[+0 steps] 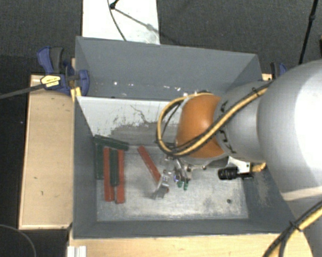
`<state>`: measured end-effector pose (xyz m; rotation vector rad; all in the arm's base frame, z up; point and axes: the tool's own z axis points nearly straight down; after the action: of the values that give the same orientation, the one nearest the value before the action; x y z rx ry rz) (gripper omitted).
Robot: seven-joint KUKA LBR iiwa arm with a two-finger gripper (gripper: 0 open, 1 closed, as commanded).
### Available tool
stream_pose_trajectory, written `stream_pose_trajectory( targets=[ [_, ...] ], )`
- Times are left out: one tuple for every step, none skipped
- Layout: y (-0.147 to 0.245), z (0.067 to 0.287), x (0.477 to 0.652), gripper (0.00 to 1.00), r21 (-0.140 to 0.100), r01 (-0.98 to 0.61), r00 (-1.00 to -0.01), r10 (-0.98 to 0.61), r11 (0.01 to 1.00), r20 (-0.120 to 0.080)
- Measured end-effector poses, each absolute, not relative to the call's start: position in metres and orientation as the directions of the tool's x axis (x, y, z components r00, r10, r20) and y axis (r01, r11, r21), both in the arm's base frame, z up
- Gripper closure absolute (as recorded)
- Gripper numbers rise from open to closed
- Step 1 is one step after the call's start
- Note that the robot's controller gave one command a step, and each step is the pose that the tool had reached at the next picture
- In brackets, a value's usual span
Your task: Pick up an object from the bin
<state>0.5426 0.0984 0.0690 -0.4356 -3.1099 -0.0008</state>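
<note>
My gripper (178,177) hangs low over the middle of the bin floor, under the orange wrist cover. Just to its left lies a slim red stick-shaped thing (149,162), slanting from upper left to lower right and ending in a grey metal piece (160,192) near the gripper. I cannot tell whether the gripper touches it. Further left, several dark green and red bars lie (112,172), most of them lengthwise, along the bin's left side.
The arm and its orange cover with yellow and black cables reach in from the right and hide the bin's right rear part. Bare grey floor shows in front of the gripper and to its right.
</note>
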Motion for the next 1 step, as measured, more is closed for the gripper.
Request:
stream_pose_trajectory(
  targets=[
    [0.0985,0.0694,0.5427,1.0,0.001,0.276,-0.961,0.276,0.961,0.001]
  ],
)
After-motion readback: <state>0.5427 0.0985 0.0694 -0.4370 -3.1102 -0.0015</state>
